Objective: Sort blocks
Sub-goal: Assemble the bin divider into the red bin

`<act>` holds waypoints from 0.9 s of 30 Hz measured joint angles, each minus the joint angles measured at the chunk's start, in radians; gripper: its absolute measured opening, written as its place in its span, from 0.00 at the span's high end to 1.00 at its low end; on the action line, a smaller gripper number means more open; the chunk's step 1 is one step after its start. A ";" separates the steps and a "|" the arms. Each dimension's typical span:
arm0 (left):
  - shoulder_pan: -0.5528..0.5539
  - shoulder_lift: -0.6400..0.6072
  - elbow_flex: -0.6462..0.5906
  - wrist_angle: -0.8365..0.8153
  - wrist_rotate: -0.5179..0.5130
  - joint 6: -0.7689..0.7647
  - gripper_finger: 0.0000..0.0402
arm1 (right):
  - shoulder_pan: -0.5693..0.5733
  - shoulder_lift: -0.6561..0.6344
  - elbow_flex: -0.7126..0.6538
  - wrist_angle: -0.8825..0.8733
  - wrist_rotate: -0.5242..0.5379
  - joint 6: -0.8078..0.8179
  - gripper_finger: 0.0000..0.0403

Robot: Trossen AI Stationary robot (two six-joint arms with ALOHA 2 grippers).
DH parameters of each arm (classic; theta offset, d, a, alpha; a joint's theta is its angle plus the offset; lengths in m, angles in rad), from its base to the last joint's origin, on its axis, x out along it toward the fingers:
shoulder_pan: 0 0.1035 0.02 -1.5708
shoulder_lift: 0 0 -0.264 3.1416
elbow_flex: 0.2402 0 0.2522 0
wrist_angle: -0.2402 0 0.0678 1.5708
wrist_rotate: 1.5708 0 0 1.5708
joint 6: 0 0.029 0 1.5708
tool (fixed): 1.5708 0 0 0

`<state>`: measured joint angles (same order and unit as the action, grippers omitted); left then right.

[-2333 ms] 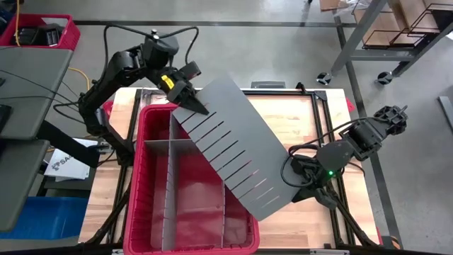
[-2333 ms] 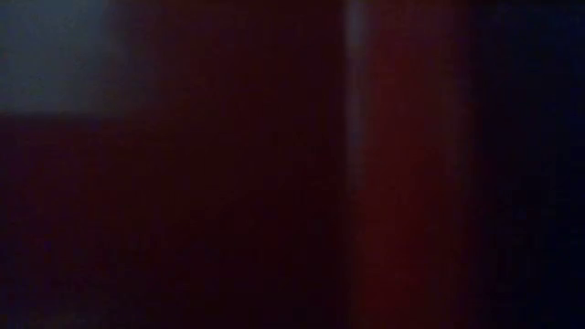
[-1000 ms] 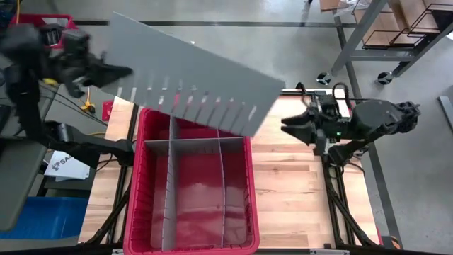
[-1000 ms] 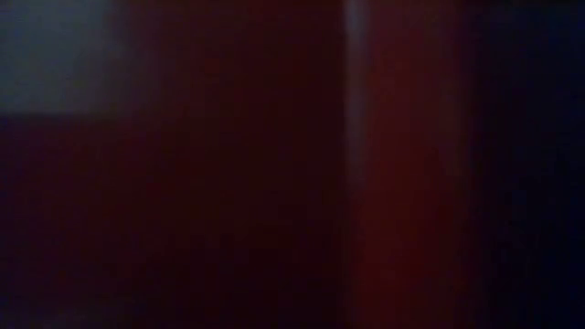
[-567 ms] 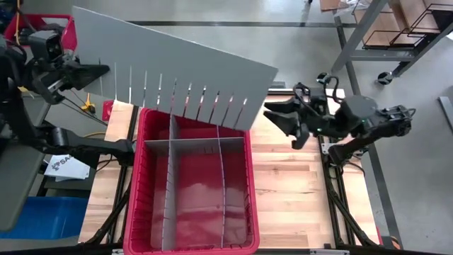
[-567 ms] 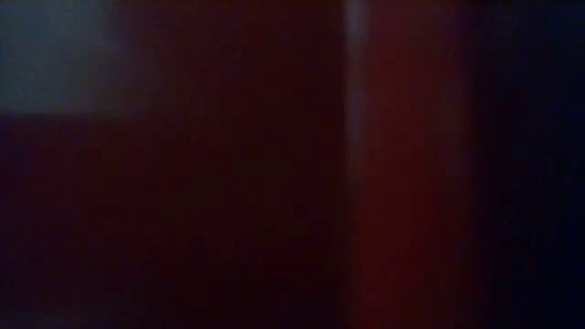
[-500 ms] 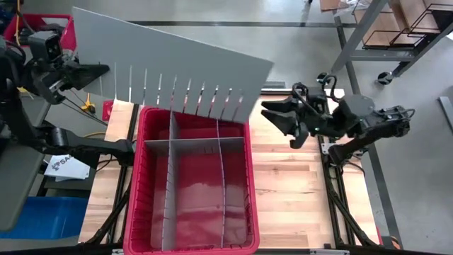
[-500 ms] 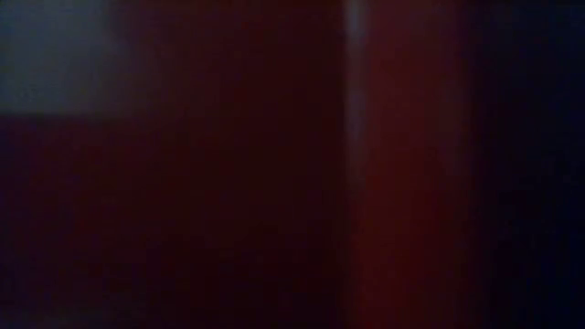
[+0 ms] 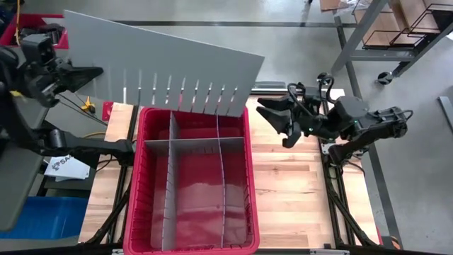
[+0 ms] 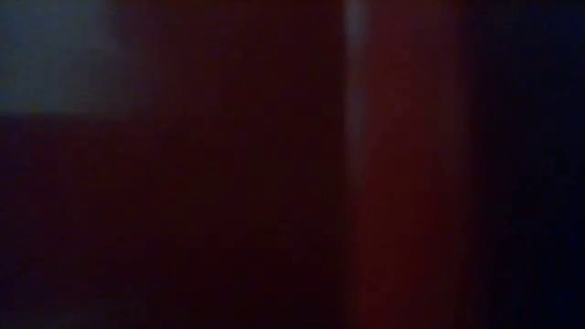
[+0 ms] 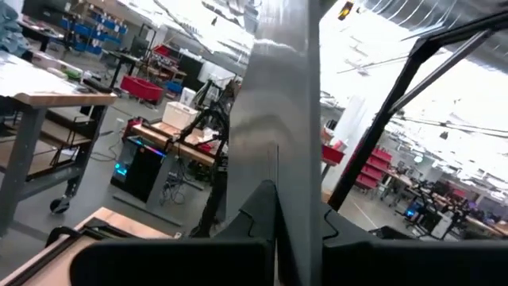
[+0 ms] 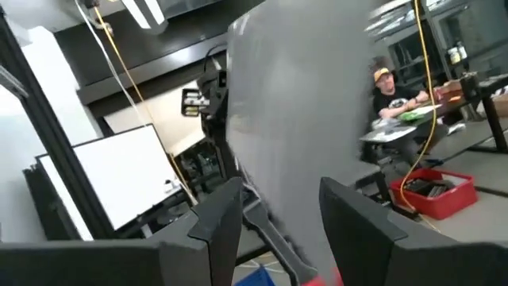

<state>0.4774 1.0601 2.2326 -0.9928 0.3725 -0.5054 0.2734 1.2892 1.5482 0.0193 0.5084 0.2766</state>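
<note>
Right now your left gripper (image 9: 88, 73) is up off the table's far-left corner, clamped shut on one end of a grey slotted divider sheet (image 9: 163, 60), which hangs tilted in the air above the far rim of the red bin (image 9: 134, 205). Bin sits on the table w/ grey dividers in it. No blocks show in any view. Your right gripper (image 9: 269, 117), jaws part open & empty, hovers just beside the sheet's other end.
</note>
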 joint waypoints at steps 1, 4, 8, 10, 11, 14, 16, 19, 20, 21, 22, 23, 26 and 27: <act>0.000 -0.004 0.001 0.000 0.002 -0.008 1.00 | -0.006 0.000 0.000 0.006 0.001 -0.009 0.60; 0.000 -0.004 0.002 0.006 0.004 -0.017 1.00 | -0.027 0.000 0.000 0.006 0.016 -0.024 0.60; -0.001 0.004 0.000 0.002 0.014 -0.025 1.00 | -0.061 0.000 0.000 0.045 -0.014 -0.025 0.60; 0.000 0.007 0.000 0.003 0.010 -0.025 1.00 | -0.076 0.000 0.000 0.079 -0.071 -0.025 0.60; 0.000 0.007 0.000 0.004 0.011 -0.024 1.00 | -0.080 0.000 0.000 0.093 -0.097 -0.024 0.60; 0.000 0.009 0.001 0.005 0.011 -0.017 1.00 | -0.084 0.000 0.000 0.110 -0.107 -0.025 0.60; -0.001 0.012 0.001 0.004 0.011 -0.016 1.00 | -0.084 0.000 0.000 0.115 -0.116 -0.027 0.60; 0.000 0.014 0.000 0.003 0.010 -0.016 1.00 | -0.083 -0.001 0.000 0.115 -0.128 -0.025 0.60; 0.000 0.014 0.000 0.003 0.009 -0.016 1.00 | -0.083 -0.001 0.000 0.115 -0.139 -0.025 0.60; 0.000 0.014 0.000 0.003 0.009 -0.016 1.00 | -0.083 -0.002 0.000 0.115 -0.146 -0.024 0.60; 0.000 0.013 0.000 0.005 0.009 -0.016 1.00 | -0.083 -0.004 0.000 0.114 -0.148 -0.023 0.60; 0.000 0.013 0.000 0.006 0.009 -0.016 1.00 | -0.083 -0.007 0.000 0.112 -0.152 -0.022 0.60; 0.000 0.013 0.000 0.026 0.006 -0.015 1.00 | -0.078 -0.023 0.000 0.112 -0.153 -0.032 0.60; 0.000 0.012 0.000 0.027 0.004 -0.015 1.00 | -0.075 -0.033 0.000 0.111 -0.146 -0.038 0.60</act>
<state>0.4776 1.0725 2.2330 -0.9657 0.3763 -0.5200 0.1981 1.2559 1.5486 0.1306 0.3621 0.2381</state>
